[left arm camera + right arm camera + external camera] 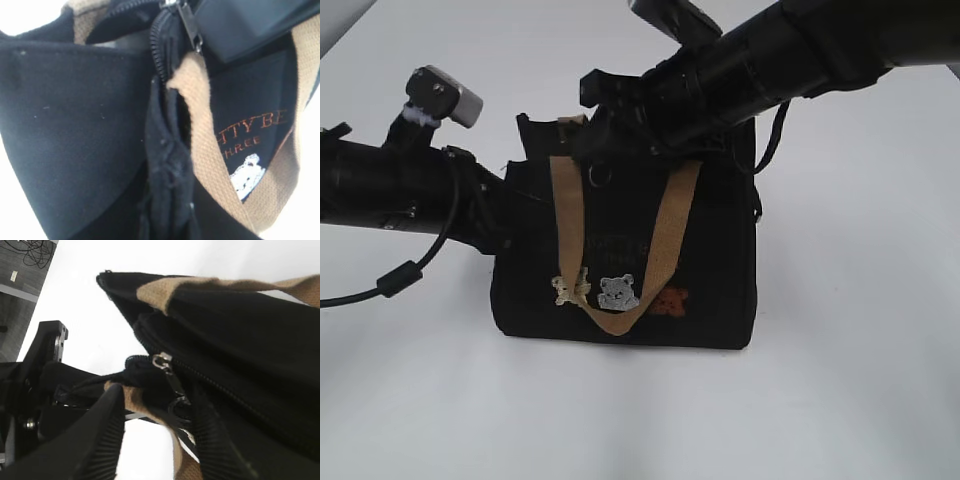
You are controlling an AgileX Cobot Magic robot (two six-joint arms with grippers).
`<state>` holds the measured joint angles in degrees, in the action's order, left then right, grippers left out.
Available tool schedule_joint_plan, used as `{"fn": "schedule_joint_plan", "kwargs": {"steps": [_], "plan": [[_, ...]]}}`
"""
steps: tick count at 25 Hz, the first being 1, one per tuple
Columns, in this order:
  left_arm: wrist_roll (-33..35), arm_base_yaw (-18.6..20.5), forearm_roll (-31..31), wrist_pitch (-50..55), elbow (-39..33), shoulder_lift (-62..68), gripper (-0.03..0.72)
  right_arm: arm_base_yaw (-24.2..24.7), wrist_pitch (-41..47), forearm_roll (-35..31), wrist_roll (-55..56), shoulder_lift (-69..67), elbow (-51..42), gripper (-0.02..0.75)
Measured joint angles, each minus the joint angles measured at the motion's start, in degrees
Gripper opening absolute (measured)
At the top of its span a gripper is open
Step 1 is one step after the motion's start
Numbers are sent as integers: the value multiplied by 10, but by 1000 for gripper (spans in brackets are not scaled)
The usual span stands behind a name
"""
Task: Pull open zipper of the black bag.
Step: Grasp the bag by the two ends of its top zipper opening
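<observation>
White desk [860, 400] is lying bare all round, so there is plenty of room for moving; the black bag [620, 290] is standing upright mid-frame, both arms crowding its top. Going left to right: the left tool [505, 215] is sitting at the bag's left top corner, and in its wrist view a bunched fold of black fabric is running up the middle below the zip teeth; it is looking nearly closed, pinching that end fabric as an anchor, though the fingers themselves are just a dark blur at the bottom of the shot. The zipper [210, 382] is running along the top edge, with the silver slider and its pull [162, 362] sitting near the left end between the tan handles [665, 240]. The right tool [155, 435] is coming in over the top from the right, its fingers [102, 435] about half apart and straddling the pull and ring; I can't confirm a closed grip on the pull yet. To do this well, I'd say: close on the pull tab only, keeping the handle webbing out from between the fingers, then draw straight along the zip line while the left is holding tension against it. Any upward pull risks lifting or tipping the bag. The right arm is lying across the zip line, so it needs to back away along it.
</observation>
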<state>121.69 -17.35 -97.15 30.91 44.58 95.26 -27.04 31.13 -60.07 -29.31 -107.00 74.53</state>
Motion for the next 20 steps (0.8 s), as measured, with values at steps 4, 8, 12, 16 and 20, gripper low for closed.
{"fn": "schedule_joint_plan", "kwargs": {"steps": [4,8,12,16,20], "plan": [[0,0,0,-2,0,0,65,1,-3,0,-3,-14,2,226],[0,0,1,-5,0,0,65,0,-7,-1,-6,-22,3,73],[0,0,1,-4,0,0,65,4,3,3,-19,-19,3,-1],[0,0,0,2,0,0,65,21,34,22,-21,-3,3,-1],[0,0,0,4,0,0,65,38,52,38,-21,14,2,-1]]}}
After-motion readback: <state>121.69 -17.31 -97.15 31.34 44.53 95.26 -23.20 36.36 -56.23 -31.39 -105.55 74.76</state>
